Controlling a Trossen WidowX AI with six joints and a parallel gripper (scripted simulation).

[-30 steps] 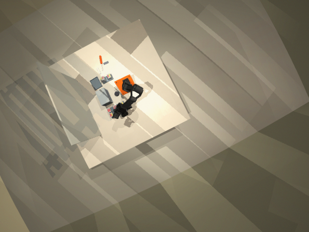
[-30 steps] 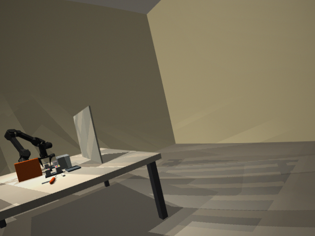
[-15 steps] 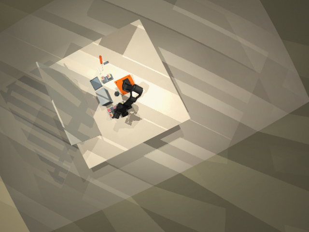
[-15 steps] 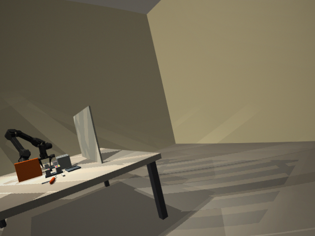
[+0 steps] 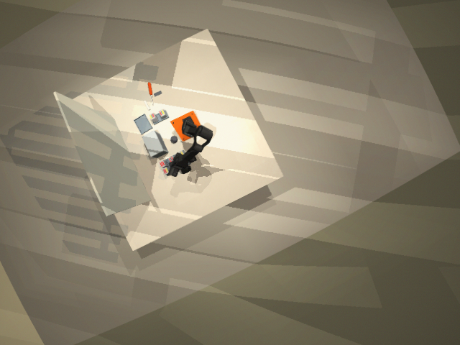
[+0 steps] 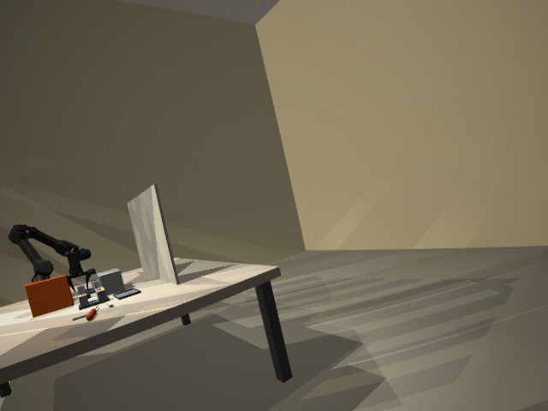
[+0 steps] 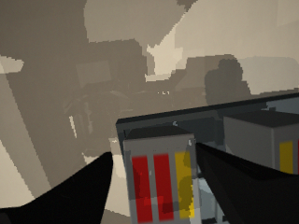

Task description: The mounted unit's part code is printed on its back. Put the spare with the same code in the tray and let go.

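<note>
My gripper (image 7: 153, 152) (image 6: 80, 285) is open. In the wrist view its fingers stand on either side of a grey block (image 7: 159, 146) with two red stripes and one yellow, in a dark rack (image 7: 187, 113). The right fingertip is close to the block's side; contact cannot be told. Another grey block (image 7: 249, 140) with yellow and red stripes stands to the right. A flat blue-grey tray (image 5: 143, 123) (image 6: 127, 294) lies beside a grey box (image 5: 153, 143) (image 6: 110, 281), apparently the mounted unit. Its back code cannot be read. The arm partly hides the rack in the top view.
A second rack with two striped blocks (image 5: 159, 116) stands beside the tray. An orange plate (image 5: 177, 126) (image 6: 48, 295) is at the arm's base. A tall pale panel (image 5: 100, 159) (image 6: 148, 239) stands behind the box. An orange-handled screwdriver (image 5: 149, 88) (image 6: 92, 314) and a dark round object (image 5: 173, 139) lie nearby.
</note>
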